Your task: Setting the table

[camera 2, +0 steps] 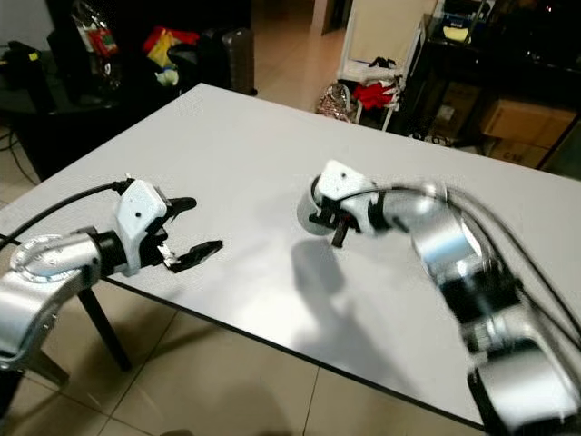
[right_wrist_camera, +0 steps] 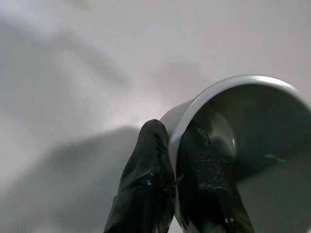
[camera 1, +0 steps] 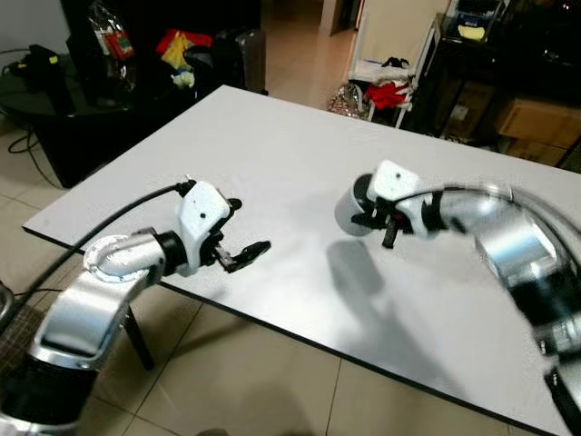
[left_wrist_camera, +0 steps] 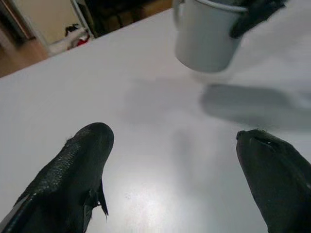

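My right gripper [right_wrist_camera: 177,160] is clamped on the rim of a white mug [camera 1: 352,207], one finger outside the wall and one inside; I hold it above the white table [camera 1: 272,145], near the middle and slightly toward the near edge; its shadow falls on the tabletop below, so I judge it not yet set down. My left gripper [camera 1: 243,238] hovers over the near left edge of the table, its fingers [left_wrist_camera: 73,165] apart and holding nothing; it points toward the mug. As for the table setting, I judge it barely begun; the mug in my grip is the first piece, still to be placed, and everything else of the setting is left to bring.
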### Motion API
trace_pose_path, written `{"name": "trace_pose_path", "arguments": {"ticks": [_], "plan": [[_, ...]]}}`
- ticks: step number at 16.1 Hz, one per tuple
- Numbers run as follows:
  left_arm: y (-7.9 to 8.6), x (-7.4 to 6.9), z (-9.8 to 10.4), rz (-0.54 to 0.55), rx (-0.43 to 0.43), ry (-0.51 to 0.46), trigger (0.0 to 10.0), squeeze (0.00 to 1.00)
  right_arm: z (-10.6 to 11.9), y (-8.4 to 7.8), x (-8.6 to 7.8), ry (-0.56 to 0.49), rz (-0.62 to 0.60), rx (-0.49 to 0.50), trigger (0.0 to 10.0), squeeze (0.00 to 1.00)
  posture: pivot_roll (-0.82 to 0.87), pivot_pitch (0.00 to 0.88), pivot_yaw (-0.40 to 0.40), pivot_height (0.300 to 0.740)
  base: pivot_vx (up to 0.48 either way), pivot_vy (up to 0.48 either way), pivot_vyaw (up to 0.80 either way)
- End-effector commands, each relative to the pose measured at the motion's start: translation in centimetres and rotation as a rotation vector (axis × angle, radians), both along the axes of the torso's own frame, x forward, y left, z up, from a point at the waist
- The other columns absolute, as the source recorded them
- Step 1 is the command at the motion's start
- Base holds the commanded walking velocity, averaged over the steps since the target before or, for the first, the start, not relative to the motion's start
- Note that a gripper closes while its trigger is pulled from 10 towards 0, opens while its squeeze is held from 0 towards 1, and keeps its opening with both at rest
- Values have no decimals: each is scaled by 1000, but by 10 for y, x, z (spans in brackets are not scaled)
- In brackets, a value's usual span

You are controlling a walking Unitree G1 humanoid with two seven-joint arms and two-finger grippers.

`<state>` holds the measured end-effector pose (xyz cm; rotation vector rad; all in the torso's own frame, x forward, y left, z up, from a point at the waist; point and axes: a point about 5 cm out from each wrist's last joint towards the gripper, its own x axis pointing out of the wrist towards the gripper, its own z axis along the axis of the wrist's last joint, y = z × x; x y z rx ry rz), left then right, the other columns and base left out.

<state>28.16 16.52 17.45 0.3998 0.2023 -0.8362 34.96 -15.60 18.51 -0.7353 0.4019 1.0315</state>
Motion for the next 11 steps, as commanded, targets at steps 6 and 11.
{"name": "trace_pose_path", "arguments": {"ticks": [6, 11], "plan": [[-9, -7, 9, -93, -28, 87, 10000, 235, 4, 4, 19, 23, 83, -106, 10000, 0, 40, 0, -73, 740, 0, 0, 0], [-10, -12, 8, -113, -6, 121, 10000, 1000, -4, 8, 31, -2, 58, -131, 10000, 0, 49, 0, -74, 740, 0, 0, 0]]}}
